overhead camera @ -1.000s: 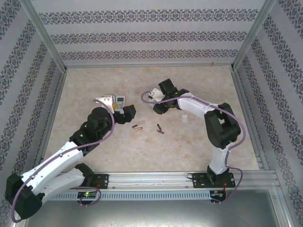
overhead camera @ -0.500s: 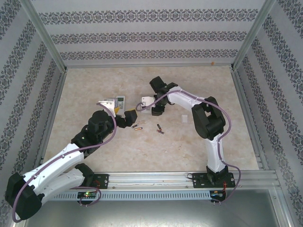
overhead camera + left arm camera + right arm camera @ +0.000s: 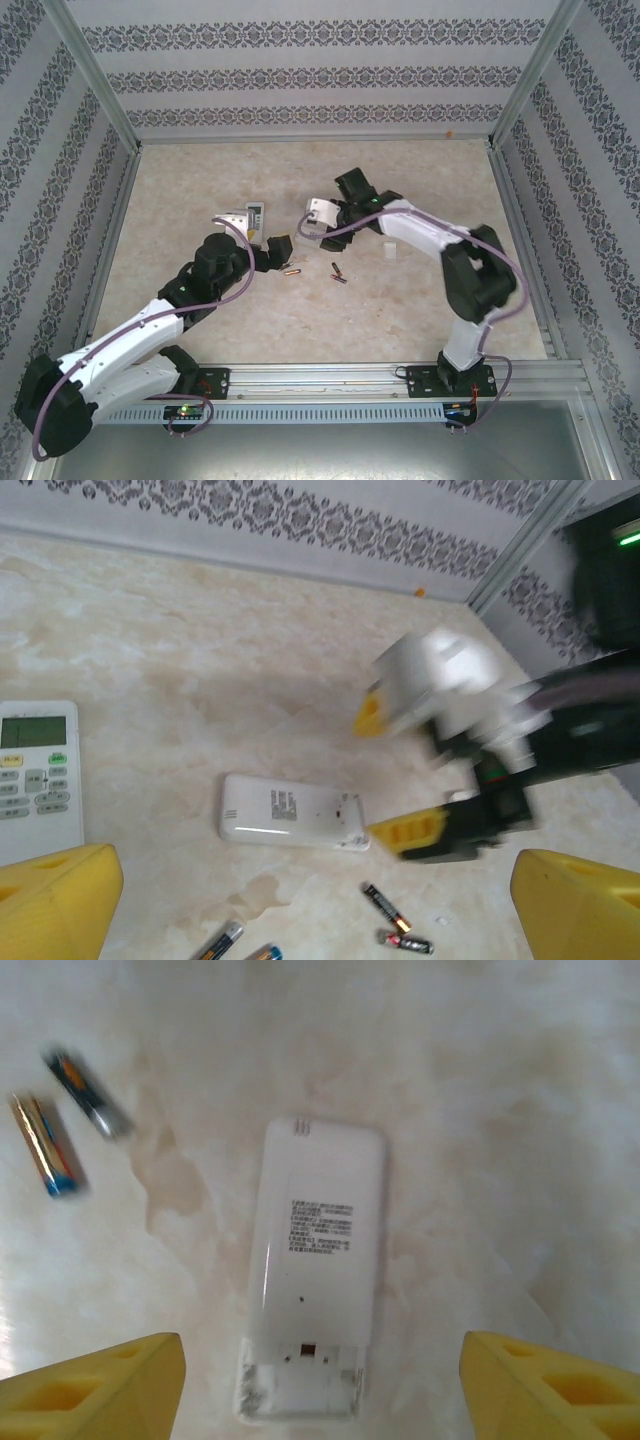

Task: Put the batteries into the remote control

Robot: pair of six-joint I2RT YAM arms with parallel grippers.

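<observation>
Marble tabletop (image 3: 520, 1100), remote (image 3: 320, 1250) beneath right claw (image 3: 320, 1370)

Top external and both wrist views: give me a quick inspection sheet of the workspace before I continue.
Surface: marbled table, one faint stain.
Job's things: white remote face down, bay end looks uncovered; dark batteries loose on the table; another pair nearby.
Clutter: display remote face up; small white piece.
Grippers: left gripper open, empty; right gripper open, its fingers either side of the white remote's end.
Cables: purple cables along both arms.
Surroundings: patterned walls, metal frame.
</observation>
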